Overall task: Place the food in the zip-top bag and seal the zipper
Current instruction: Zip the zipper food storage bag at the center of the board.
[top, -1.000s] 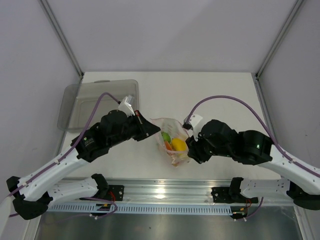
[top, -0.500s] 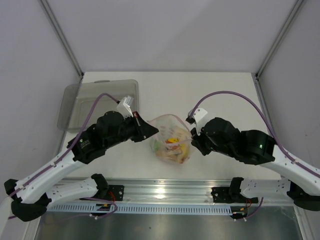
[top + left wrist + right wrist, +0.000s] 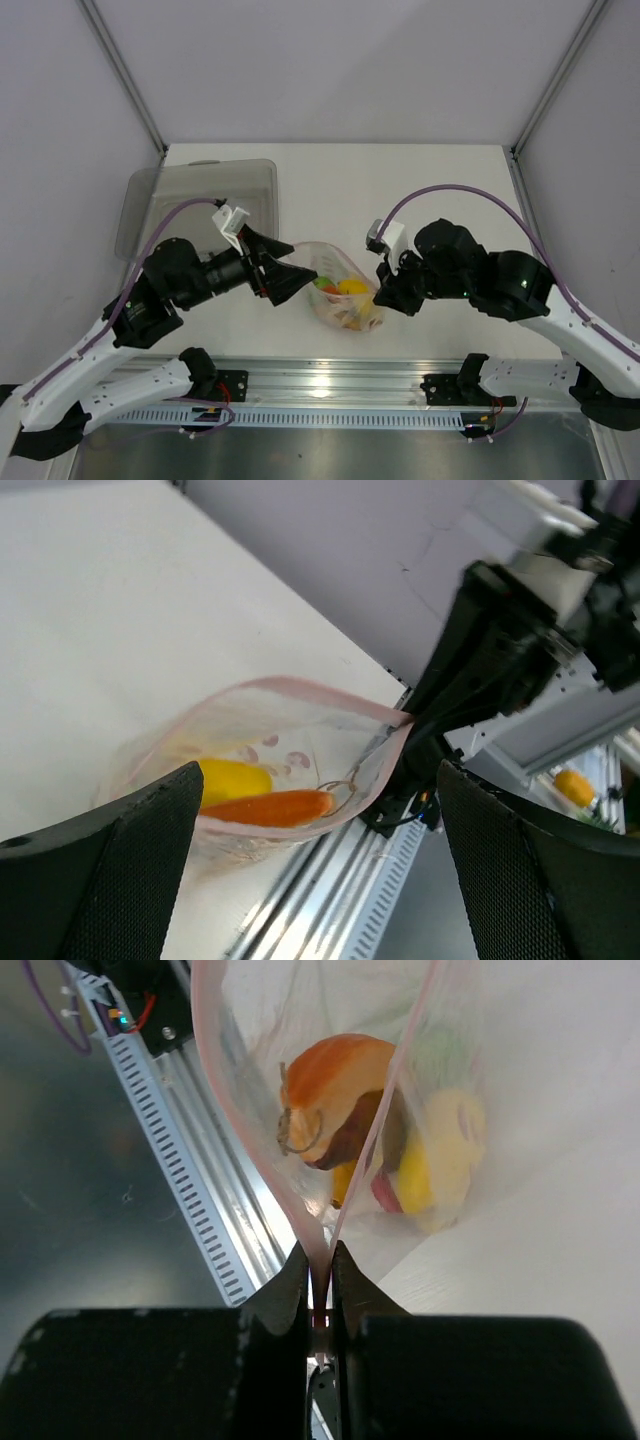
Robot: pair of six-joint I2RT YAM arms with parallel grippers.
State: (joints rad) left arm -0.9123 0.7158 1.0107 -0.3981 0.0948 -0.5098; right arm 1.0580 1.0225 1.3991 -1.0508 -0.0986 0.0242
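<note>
The zip-top bag [image 3: 341,292] hangs from my right gripper between both arms, its mouth gaping. Food shows inside it: a yellow piece [image 3: 231,779], an orange piece [image 3: 268,807], an orange-red slice [image 3: 335,1085] and something green [image 3: 321,283]. The pinkish zipper [image 3: 300,687] runs along the mouth rim. My right gripper [image 3: 320,1272] is shut on the zipper's right end [image 3: 232,1140], pinching both strips together. At the bag's left end my left gripper [image 3: 320,880] stands open, its fingers [image 3: 100,870] wide apart and touching nothing. From above, the left gripper [image 3: 290,275] is just left of the bag and the right gripper [image 3: 386,291] at its right corner.
A grey translucent tray [image 3: 180,205] sits at the back left of the table. The metal rail [image 3: 330,385] runs along the near edge, close under the bag. Slanted frame posts [image 3: 125,75] flank the workspace.
My left gripper has opened, let go of the bag's left end and drawn back to the left. The right gripper has closed on the right end.
</note>
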